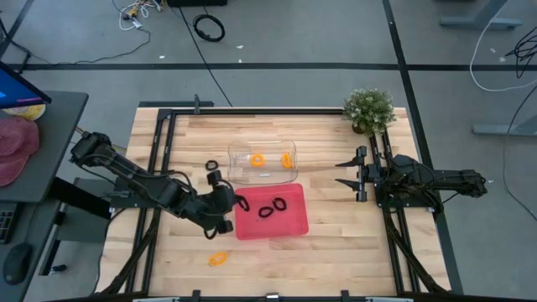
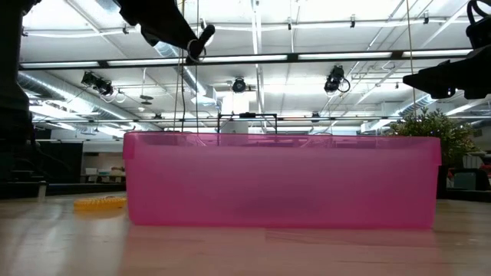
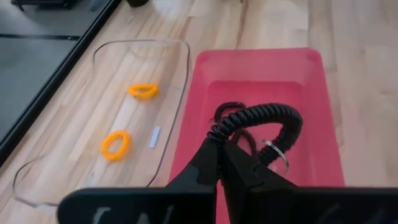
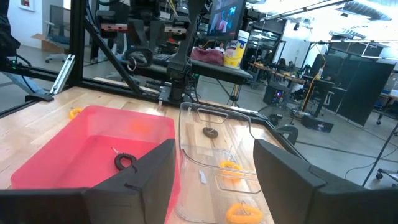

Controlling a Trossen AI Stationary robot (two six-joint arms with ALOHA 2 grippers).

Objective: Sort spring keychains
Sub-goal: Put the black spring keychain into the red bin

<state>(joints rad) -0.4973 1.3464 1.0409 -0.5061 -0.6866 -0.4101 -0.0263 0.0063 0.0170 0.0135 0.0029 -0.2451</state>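
Above red tray [image 3: 323,112], black keychain [image 3: 261,118] pinched by left gripper [image 3: 221,158]

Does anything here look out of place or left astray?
Two keychains lie loose on the wood: an orange keychain near the table's front edge, and a black keychain left of the clear tray. The rest sit in trays, or hang from the left gripper over the pink tray.

Wooden bench [image 1: 336,243] with black frame. Small potted plant [image 1: 368,110] at far right corner. Red cap [image 1: 15,147] on side desk [image 1: 50,126] beyond left edge. Black cable coil [image 1: 209,28] and white cable [image 1: 495,59] on grey floor behind bench.
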